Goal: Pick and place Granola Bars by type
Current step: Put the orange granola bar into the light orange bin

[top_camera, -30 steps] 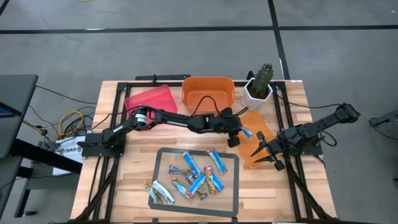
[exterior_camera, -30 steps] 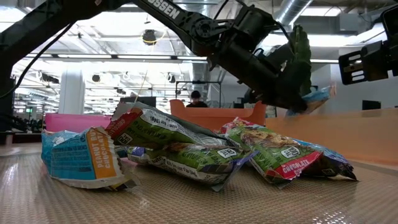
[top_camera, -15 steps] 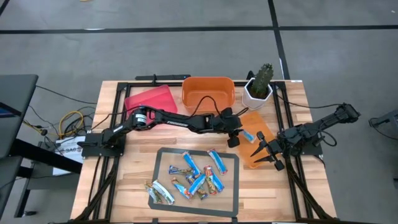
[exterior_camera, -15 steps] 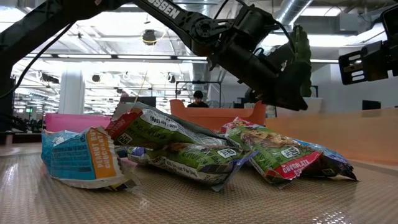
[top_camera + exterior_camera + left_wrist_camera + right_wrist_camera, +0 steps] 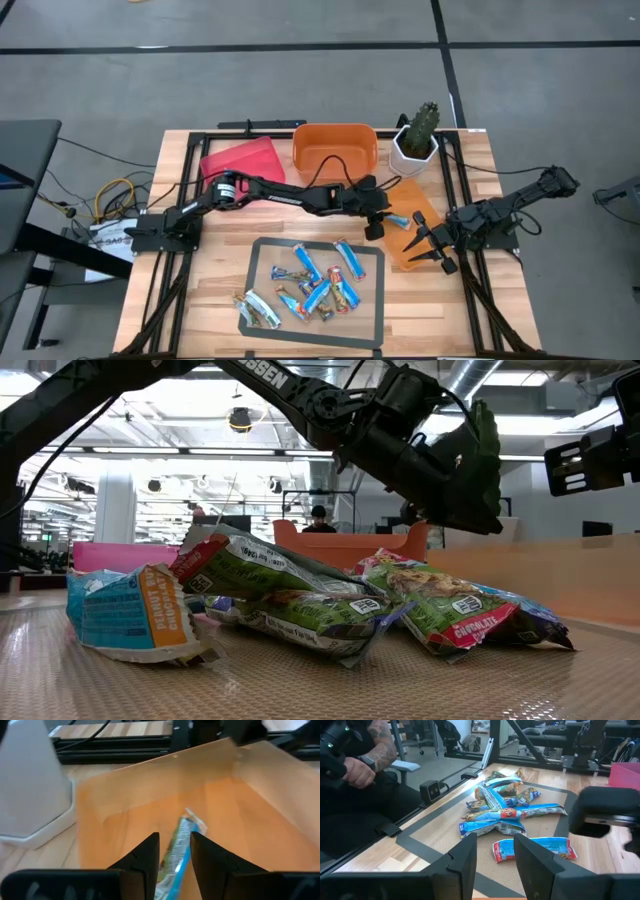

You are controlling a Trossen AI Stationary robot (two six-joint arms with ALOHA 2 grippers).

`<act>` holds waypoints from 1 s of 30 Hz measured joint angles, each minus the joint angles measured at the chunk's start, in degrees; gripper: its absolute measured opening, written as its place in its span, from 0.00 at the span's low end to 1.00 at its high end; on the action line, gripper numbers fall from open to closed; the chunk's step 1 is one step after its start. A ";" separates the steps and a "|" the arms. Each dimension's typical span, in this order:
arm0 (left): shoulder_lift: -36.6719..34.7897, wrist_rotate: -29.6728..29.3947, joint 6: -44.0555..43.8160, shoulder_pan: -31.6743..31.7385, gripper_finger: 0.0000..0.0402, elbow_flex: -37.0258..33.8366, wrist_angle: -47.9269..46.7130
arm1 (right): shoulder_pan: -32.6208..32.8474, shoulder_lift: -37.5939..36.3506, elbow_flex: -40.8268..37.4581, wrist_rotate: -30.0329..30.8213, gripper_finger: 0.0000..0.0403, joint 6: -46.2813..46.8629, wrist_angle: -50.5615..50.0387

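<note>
Comparing w/ a sec ago: found the blue bar [image 5: 398, 218] no longer pinched at the tip of the left gripper [image 5: 373, 224]. Spotted it instead lying loose on the flat orange tray [image 5: 408, 194], just beside that gripper on the side toward the right arm. Confirmed in left wrist view: saw bar [image 5: 178, 849] resting on tray floor [image 5: 240, 810], lengthwise w/ the gap, fingers [image 5: 150, 851] spread apart and apparently not touching it. Checked low view too: nothing left hanging from left gripper [image 5: 470, 480]. Judged that as a finished drop, i.e. one blue-wrapper bar sorted onto the tray. Noted the right gripper [image 5: 428, 243] parked raised at the tray's far edge near the table's right side, fingers apart and empty, pointed toward the pile per its wrist view [image 5: 495, 842]. Counted approx. a dozen other bars [image 5: 315, 280] left in a heap on the dark-framed mat [image 5: 262, 245], mostly blue, some green/brown, plus a couple at its front-left corner. Saw nothing in the orange bin [image 5: 335, 150]; couldn't tell re the red bin [image 5: 240, 160]. Reckoned task barely begun; next likely a lift clear of the tray and a reach back to the mat. Flagged the risk of nudging the dropped bar on withdrawal.
</note>
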 joint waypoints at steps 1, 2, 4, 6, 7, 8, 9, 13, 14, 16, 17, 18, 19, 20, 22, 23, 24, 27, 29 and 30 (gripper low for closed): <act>-0.54 -0.01 0.06 -0.28 0.26 -0.75 0.21 | 0.00 0.00 0.00 0.00 0.30 0.00 0.00; -0.96 -0.07 0.47 -0.55 0.26 -1.50 1.73 | 0.00 0.00 0.00 -0.01 0.30 0.00 0.00; -2.76 -0.04 1.52 -1.08 0.26 -4.07 4.21 | 0.00 0.00 0.00 0.00 0.30 0.00 -0.02; -4.77 -0.07 1.95 -1.58 0.26 -7.64 8.61 | 0.00 0.02 0.00 0.00 0.30 0.00 -0.02; -6.09 -0.07 1.95 -1.79 0.26 -9.98 10.47 | 0.00 0.02 0.00 -0.01 0.30 0.00 -0.02; -7.45 -0.08 1.95 -1.91 0.26 -12.38 12.08 | 0.00 0.00 0.00 0.00 0.30 0.00 -0.01; -8.79 -0.23 1.95 -2.08 0.26 -14.73 13.43 | 0.00 0.00 0.00 -0.01 0.30 0.00 0.00; -14.76 -2.33 1.88 -2.32 0.26 -24.25 16.46 | 0.00 0.00 0.00 -0.01 0.30 0.00 0.00; -16.48 -2.69 1.84 -2.30 0.26 -26.67 16.61 | 0.00 0.02 0.00 -0.02 0.30 0.00 0.00; -19.73 -3.49 1.79 -2.30 0.26 -30.93 16.77 | 0.00 0.00 0.00 0.00 0.30 0.00 0.00; -21.40 -3.63 1.79 -2.30 0.26 -33.14 16.66 | 0.00 0.02 0.00 0.00 0.30 0.00 -0.02; -22.92 -3.68 1.82 -2.33 0.26 -35.06 16.80 | 0.00 0.01 0.00 -0.02 0.30 0.00 -0.01; -24.73 -3.58 1.86 -2.44 0.26 -37.26 16.98 | 0.00 0.00 0.00 -0.01 0.30 0.00 0.00; -26.36 -3.60 1.84 -2.59 0.26 -39.33 16.67 | 0.00 0.02 0.00 0.00 0.30 0.00 -0.02; -29.32 -3.48 2.05 -3.01 0.26 -43.14 18.26 | 0.00 -0.01 0.00 0.00 0.30 0.00 0.00; -30.74 -3.10 2.34 -3.30 0.26 -45.27 18.62 | 0.00 -0.02 0.00 -0.02 0.30 0.00 0.01; -31.91 -2.47 2.46 -3.55 0.26 -46.91 19.88 | 0.00 0.02 0.00 0.00 0.30 0.00 0.02; -35.92 -0.30 2.60 -4.38 0.26 -52.41 21.16 | 0.00 0.04 0.00 -0.02 0.30 0.00 0.08; -38.63 0.39 2.73 -5.02 0.26 -55.79 20.86 | 0.00 0.00 0.00 0.00 0.30 0.00 0.00; -39.88 0.59 2.88 -5.53 0.26 -57.37 21.05 | 0.00 0.00 0.00 0.05 0.30 0.00 0.02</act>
